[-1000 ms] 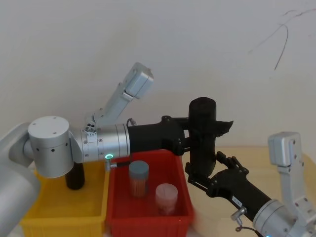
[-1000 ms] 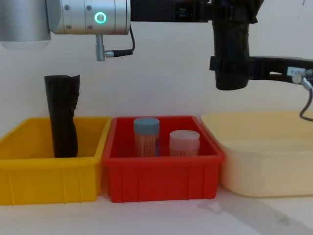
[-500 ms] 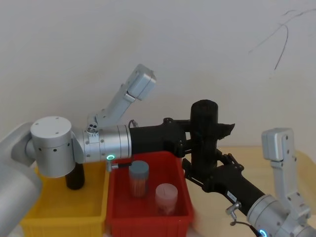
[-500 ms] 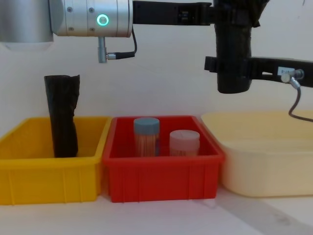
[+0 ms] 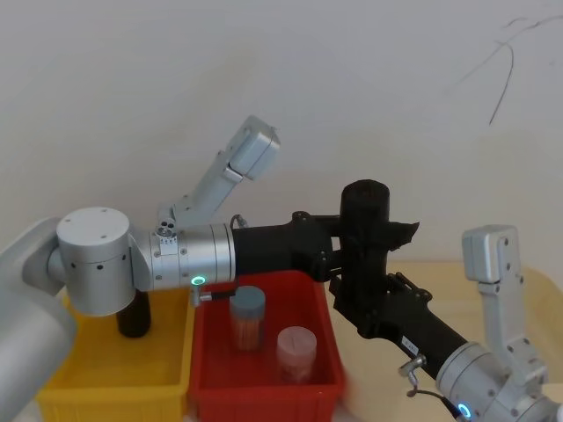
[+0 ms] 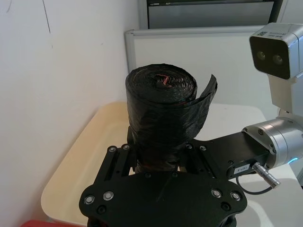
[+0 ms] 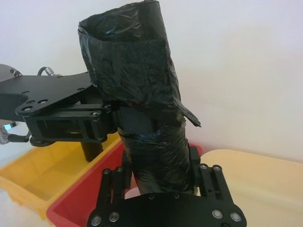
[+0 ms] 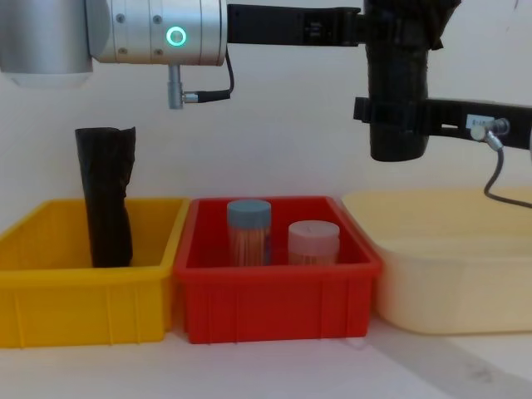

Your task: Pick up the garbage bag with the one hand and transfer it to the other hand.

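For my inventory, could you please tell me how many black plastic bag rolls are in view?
2. A thick glossy roll is held aloft by the left gripper, right gripper at its lower part; a slimmer ragged-topped roll stands in the yellow plastic bin.

Place: a robotics test lab, by every visible sign.
Bench: a yellow bin (image 8: 83, 307), a red bin (image 8: 274, 312) and a cream tub (image 8: 449, 291) lined up side by side on a white tabletop (image 8: 249, 370).
Backdrop: a bare white wall (image 5: 264, 70) scuffed with dark marks (image 5: 501, 61); a grey-framed partition panel (image 6: 199, 61) stands beyond the table.
Hardware: a silver robot arm (image 8: 141, 33) with a glowing green ring (image 8: 175, 36), its left gripper (image 5: 347, 244) clamped on a garbage bag (image 8: 397, 91); a two-lens camera module (image 6: 277, 49) rides the other arm.
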You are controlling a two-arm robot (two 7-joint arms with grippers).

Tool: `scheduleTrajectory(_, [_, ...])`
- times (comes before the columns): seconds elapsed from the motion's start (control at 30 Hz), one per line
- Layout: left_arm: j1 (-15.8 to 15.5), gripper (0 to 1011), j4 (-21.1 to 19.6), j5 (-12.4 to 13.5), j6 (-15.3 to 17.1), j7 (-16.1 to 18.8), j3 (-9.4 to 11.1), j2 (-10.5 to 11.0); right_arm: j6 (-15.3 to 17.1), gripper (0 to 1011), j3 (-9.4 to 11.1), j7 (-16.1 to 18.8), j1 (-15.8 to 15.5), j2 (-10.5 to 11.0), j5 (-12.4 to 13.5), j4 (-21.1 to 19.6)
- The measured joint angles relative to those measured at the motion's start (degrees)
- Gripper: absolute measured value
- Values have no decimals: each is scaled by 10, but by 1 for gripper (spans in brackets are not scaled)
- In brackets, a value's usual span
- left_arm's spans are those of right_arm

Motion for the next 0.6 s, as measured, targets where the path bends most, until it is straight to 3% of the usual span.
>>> scheduleTrajectory(0.2, [-1,435,1,-1,0,0,1,0,0,577,0,0,2,-1,0,3])
scheduleTrajectory(0.53, [-1,440,2,-1,0,-1,2,0,0,573,-1,-1,3,-2,0,5])
scheduleTrajectory(0.6, [-1,478,2,-1,0,-1,2,0,0,572,-1,-1,3,-2,0,5])
